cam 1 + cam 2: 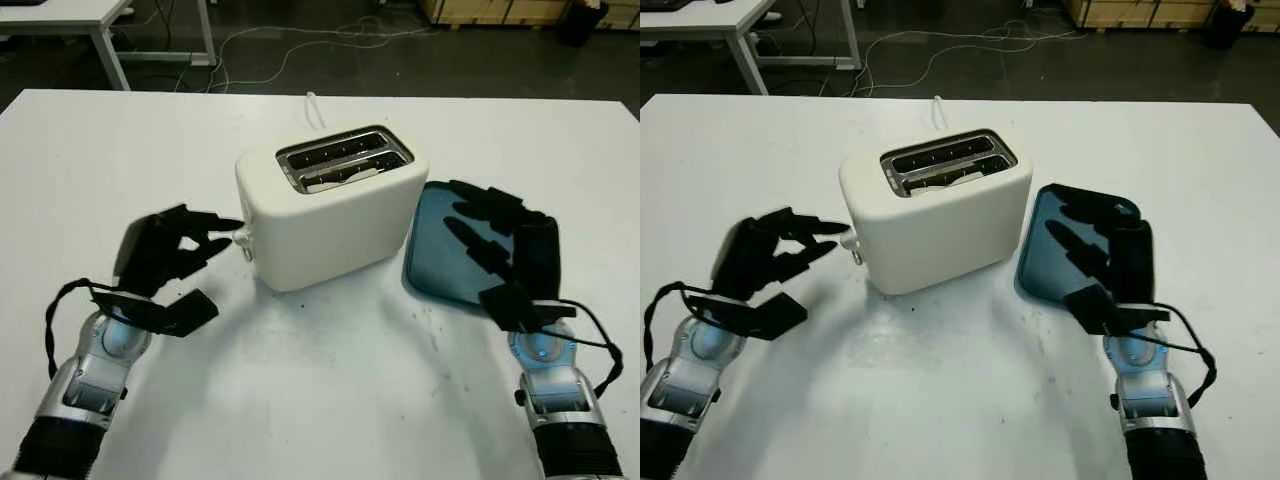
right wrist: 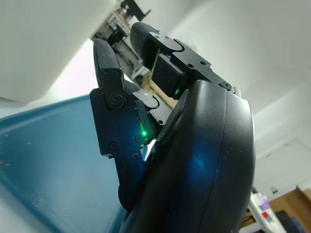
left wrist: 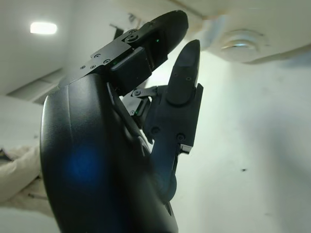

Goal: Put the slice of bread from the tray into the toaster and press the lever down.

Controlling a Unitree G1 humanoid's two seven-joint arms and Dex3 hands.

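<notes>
A cream toaster (image 1: 330, 222) stands mid-table. A slice of bread (image 1: 345, 176) sits low in its nearer slot; the far slot holds nothing. The lever (image 1: 240, 237) sticks out of the toaster's left end, with a round dial (image 3: 241, 41) just below it. My left hand (image 1: 195, 243) is mostly closed, and its fingertips reach to the lever from the left. The blue tray (image 1: 435, 270) lies right of the toaster with nothing on it. My right hand (image 1: 490, 235) hovers open over the tray (image 2: 48, 155), beside the toaster's right wall (image 2: 39, 43).
The toaster's white cable (image 1: 315, 108) runs back over the white table (image 1: 320, 400). Beyond the table's far edge are a dark floor with loose wires (image 1: 300, 45) and another table's legs (image 1: 110, 55).
</notes>
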